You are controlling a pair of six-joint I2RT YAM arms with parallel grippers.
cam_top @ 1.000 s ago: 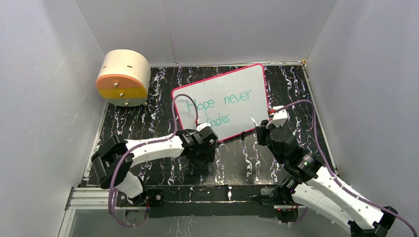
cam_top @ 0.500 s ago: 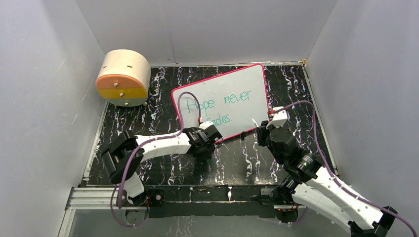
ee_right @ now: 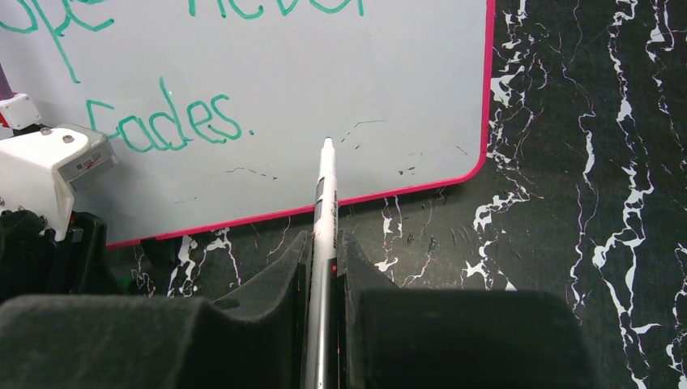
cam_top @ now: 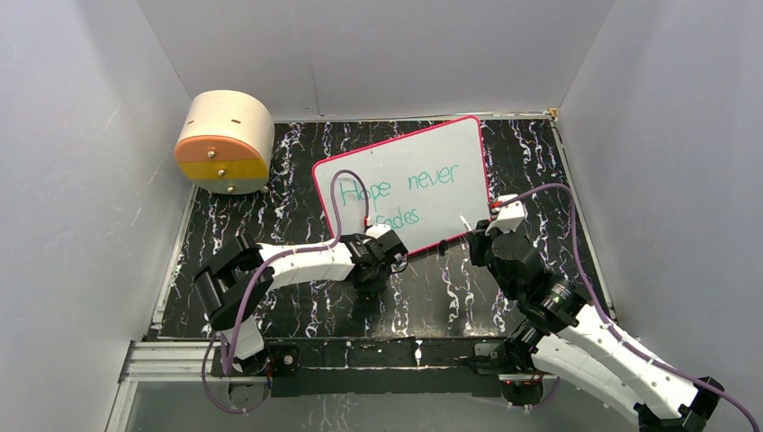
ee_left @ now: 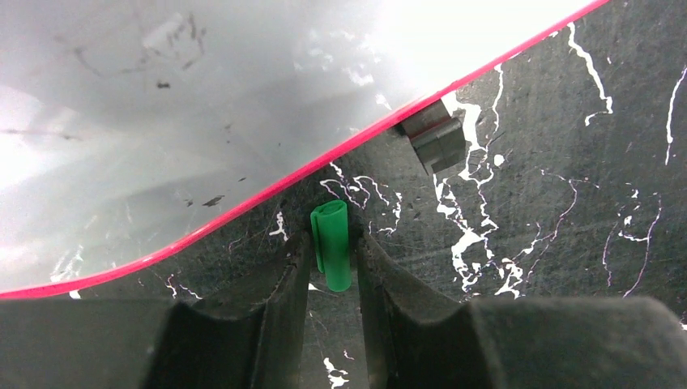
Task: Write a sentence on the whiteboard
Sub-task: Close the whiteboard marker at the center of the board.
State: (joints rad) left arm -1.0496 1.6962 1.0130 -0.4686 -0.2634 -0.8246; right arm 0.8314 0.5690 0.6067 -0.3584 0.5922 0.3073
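Observation:
The whiteboard (cam_top: 450,144), white with a pink-red rim, lies tilted at the back middle of the black marbled table. The sentence (cam_top: 405,184) on it reads "Hope never fades." in teal-green, in two lines. My right gripper (ee_right: 324,239) is shut on a slim white pen (ee_right: 325,194). The pen's tip hangs over the whiteboard (ee_right: 364,73), just right of "fades." (ee_right: 166,126). My left gripper (ee_left: 334,243) sits on the table just off the whiteboard's (ee_left: 202,105) near rim, closing on a small green pen cap (ee_left: 332,255). From above, the left gripper (cam_top: 393,261) and right gripper (cam_top: 468,236) flank the board's near edge.
A round wooden drum (cam_top: 223,142) with an orange and yellow face stands at the back left. A grey clip (ee_left: 437,138) pokes out from under the board's rim. The left wrist's white housing (ee_right: 49,170) sits close left of the right gripper. Grey walls enclose the table.
The left arm has come down beside the board's near edge, and its jaws have closed in on the green cap. The right arm and pen have stayed still.

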